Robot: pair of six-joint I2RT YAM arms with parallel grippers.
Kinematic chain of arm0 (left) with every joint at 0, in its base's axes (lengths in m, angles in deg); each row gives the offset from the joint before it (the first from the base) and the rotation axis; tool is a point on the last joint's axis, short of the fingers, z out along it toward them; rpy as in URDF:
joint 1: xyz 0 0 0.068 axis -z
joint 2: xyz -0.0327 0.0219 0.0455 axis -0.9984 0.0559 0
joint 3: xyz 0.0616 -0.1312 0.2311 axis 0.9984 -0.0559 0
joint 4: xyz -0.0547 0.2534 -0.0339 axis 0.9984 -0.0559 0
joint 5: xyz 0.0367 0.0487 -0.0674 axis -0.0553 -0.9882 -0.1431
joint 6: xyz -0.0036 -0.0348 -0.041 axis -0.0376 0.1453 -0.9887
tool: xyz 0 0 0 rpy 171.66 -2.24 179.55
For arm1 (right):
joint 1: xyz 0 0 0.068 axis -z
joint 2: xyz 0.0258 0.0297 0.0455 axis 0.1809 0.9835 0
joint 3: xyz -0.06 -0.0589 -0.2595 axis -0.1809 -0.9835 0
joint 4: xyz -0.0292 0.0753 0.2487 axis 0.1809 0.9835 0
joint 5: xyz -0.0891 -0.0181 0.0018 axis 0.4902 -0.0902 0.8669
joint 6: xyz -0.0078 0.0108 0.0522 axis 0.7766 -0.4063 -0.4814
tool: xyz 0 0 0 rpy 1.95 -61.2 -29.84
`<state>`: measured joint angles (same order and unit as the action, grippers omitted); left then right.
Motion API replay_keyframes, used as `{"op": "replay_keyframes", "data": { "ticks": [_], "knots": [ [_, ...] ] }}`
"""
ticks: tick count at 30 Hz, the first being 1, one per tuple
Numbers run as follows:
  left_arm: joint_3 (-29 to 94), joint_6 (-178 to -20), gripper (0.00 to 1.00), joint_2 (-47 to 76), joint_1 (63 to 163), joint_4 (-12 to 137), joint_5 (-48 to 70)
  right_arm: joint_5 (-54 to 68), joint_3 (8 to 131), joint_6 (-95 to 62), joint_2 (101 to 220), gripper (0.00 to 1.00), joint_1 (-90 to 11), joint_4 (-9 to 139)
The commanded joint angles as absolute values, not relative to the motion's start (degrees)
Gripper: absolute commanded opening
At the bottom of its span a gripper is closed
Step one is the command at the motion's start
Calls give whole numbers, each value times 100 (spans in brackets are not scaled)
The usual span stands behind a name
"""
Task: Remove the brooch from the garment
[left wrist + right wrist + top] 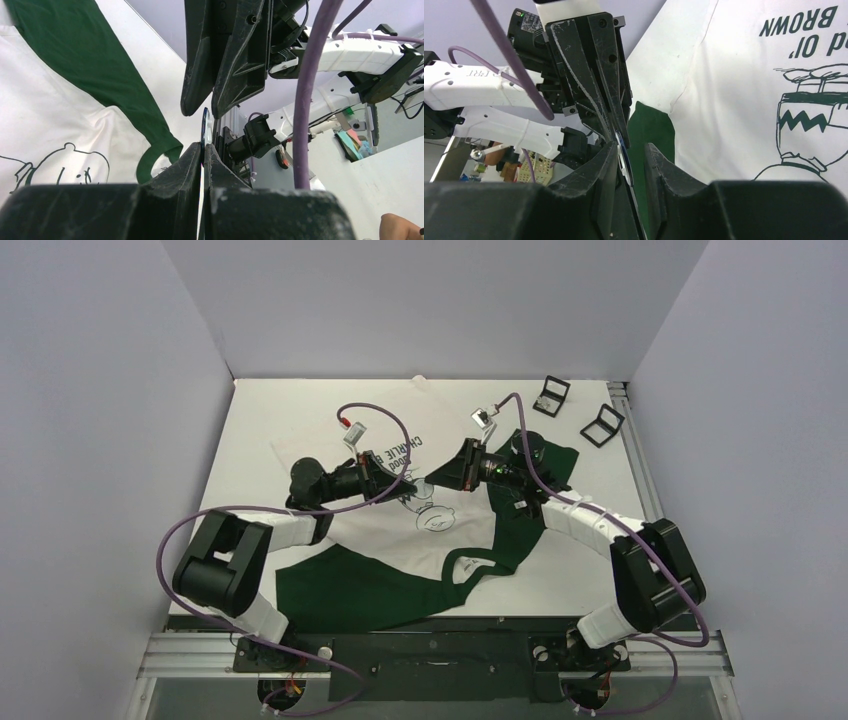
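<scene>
So the thin flat disc brooch [205,125] looks off the white-and-green printed T-shirt [465,525], pinched in the clenched left gripper [203,148] above it. Right gripper [631,147] is closing around it; next it should take it as the left lets go

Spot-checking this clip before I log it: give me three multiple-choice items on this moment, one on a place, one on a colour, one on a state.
1. The left hand and right hand meet:
A above the garment's printed chest
B off to its left
C off to its right
2. The sleeves are:
A red
B dark green
C grey
3. The left hand is:
A wide open
B shut on the brooch
C shut on cloth

Answers:
1 A, the fingertips converge over the print in the top view.
2 B, both sleeves show dark green.
3 B, its fingers pinch a thin disc seen edge-on.
</scene>
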<state>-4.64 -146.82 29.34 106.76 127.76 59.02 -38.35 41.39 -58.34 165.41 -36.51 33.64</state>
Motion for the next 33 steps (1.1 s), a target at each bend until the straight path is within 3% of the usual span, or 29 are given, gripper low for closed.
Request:
{"op": "replay_keyframes", "data": {
  "ticks": [1,14,28,29,33],
  "knots": [
    [-490,-15153,0,3106,10578,13674,6043,-4024,4054,-5981,16250,22,-3567,2697],
    [-499,-15246,0,3142,10552,13764,6024,-4118,4018,-5791,16238,20,-3635,2965],
    [-499,-15153,0,3126,10552,13657,6026,-4176,4058,-5785,16276,0,-3714,2921],
    [-499,-15138,2,3122,10552,13649,6034,-4176,4058,-5774,16273,0,-3714,2931],
    [-468,-14975,37,3092,10545,13305,6028,-4093,4166,-5570,16242,0,-3669,3255]
  ]
}}
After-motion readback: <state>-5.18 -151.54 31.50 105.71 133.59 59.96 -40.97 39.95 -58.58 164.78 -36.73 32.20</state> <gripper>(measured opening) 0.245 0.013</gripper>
